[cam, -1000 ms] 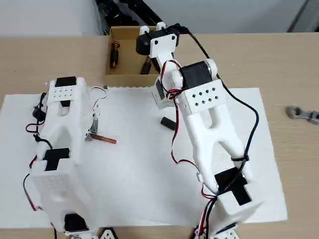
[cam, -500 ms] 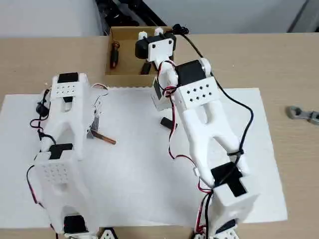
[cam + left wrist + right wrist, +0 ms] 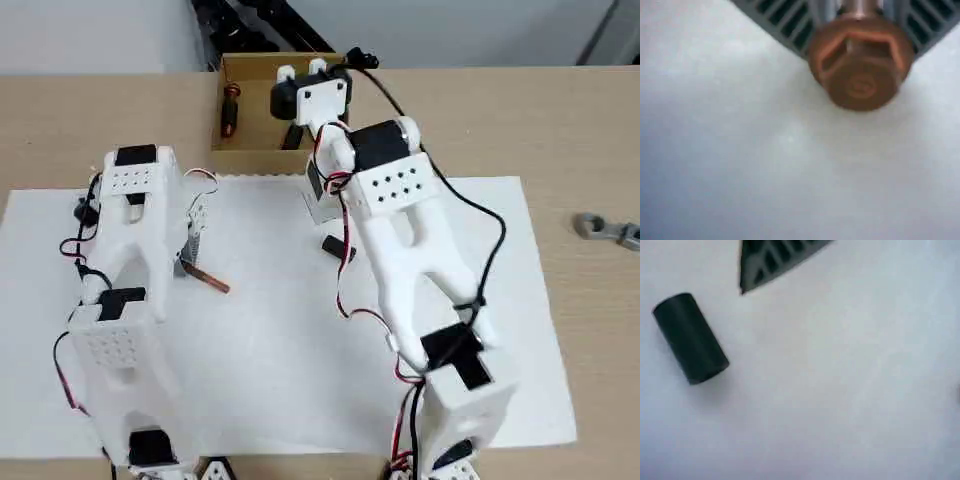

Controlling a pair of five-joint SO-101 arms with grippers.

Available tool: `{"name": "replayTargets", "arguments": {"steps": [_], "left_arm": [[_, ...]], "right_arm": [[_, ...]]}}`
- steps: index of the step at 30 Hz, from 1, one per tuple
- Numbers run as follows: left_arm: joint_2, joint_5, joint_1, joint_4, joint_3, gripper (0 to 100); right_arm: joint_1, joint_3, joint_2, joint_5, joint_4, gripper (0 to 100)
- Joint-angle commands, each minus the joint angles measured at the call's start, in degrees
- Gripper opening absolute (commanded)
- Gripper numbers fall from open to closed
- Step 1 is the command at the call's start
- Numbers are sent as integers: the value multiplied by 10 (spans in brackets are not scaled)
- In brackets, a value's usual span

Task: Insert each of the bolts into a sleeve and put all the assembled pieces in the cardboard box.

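Copper bolt (image 3: 860, 65) gripped in the closed left jaws over the white sheet (image 3: 280, 380), black sleeve (image 3: 690, 337) lying loose near the right arm (image 3: 410, 240), right jaws not tellable as open or closed, cardboard box (image 3: 262, 157) on the tabletop (image 3: 560, 120) holding an assembled piece (image 3: 230, 108).

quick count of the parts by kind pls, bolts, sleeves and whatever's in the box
bare bolt: 1
loose black sleeve: 1
assembled piece in the cardboard box: 1
dark part in the box, half hidden by an arm: 1
total: 4
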Motion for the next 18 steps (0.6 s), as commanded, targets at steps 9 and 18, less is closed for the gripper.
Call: {"name": "replayTargets", "arguments": {"steps": [9, 18], "left_arm": [[-264, -146, -8, 16, 12, 7], [-369, -229, -40, 15, 52, 7]], "right_arm": [[0, -26, 71, 88, -7, 220], [24, -26, 112, 206, -7, 220]]}}
